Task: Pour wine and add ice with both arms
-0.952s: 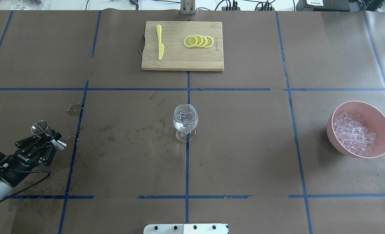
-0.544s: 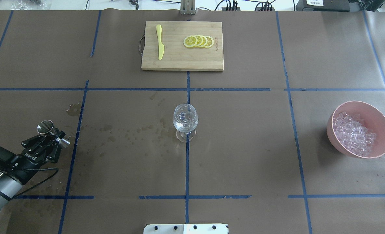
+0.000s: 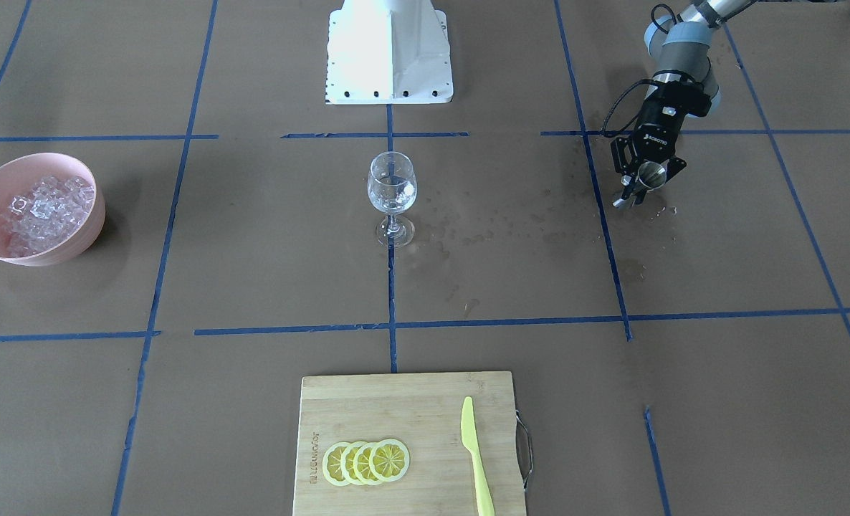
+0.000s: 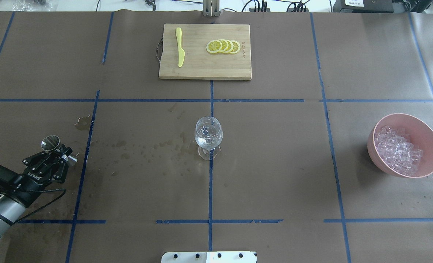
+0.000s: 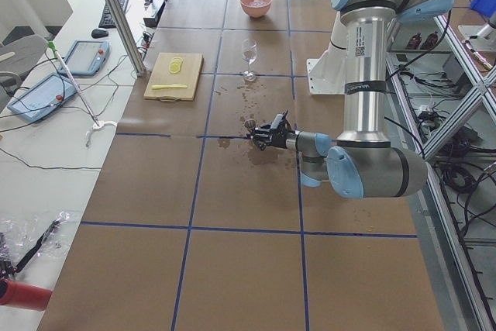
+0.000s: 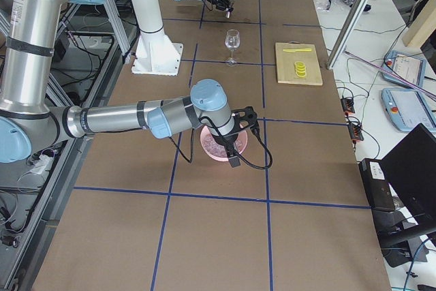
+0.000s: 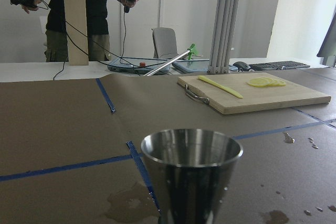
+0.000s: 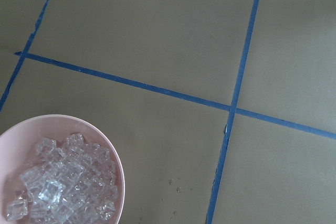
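My left gripper (image 4: pixel 60 152) is shut on a steel jigger (image 4: pixel 51 143) at the table's left, held upright just above the brown paper. They also show in the front view, gripper (image 3: pixel 642 182) and jigger (image 3: pixel 652 173). In the left wrist view the jigger (image 7: pixel 191 171) fills the foreground. A wine glass (image 4: pixel 209 136) with clear liquid low in it stands at the centre. The ice (image 4: pixel 397 151) lies heaped in a pink bowl (image 4: pixel 432 146) at the right. My right gripper (image 6: pixel 235 144) shows only in the exterior right view, over the bowl. It is open. Its wrist view shows the ice (image 8: pixel 58 187).
A bamboo cutting board (image 4: pixel 205 67) at the far middle carries lemon slices (image 4: pixel 223 46) and a yellow knife (image 4: pixel 180 47). Wet splashes (image 4: pixel 143 149) mark the paper between the jigger and the glass. The white base pedestal (image 3: pixel 389 50) stands at the near edge.
My left gripper has shifted slightly right with the jigger in the top view. In the last half second it has hardly moved. Glass and bowl have not moved.
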Controlling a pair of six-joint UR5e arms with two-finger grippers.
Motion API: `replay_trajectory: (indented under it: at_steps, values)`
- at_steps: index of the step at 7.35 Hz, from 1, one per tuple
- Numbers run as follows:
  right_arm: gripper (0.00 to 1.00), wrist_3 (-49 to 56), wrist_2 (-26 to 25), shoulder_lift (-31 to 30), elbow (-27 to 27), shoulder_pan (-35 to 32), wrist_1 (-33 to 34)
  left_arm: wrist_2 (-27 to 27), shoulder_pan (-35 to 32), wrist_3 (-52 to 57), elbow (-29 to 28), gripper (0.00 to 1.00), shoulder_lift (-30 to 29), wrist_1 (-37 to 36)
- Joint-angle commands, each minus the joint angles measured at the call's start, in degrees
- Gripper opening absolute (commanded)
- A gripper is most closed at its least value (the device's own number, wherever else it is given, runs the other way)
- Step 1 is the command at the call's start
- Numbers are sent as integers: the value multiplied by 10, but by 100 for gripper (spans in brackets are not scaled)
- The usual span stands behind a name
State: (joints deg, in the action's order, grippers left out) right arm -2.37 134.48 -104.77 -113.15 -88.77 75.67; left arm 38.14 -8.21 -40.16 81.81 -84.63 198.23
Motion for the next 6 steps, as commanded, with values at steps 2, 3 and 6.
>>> replay_trajectory:
  at_steps: [2,3,6]
  values:
    - [100,0,0,0,0,0,0,-1,1,7,-6,1,-3,0]
    - [100,0,0,0,0,0,0,-1,3,7,-11,5,-9,-7]
    - [100,1,0,0,1,0,0,-1,0,15,-11,7,-22,-19]
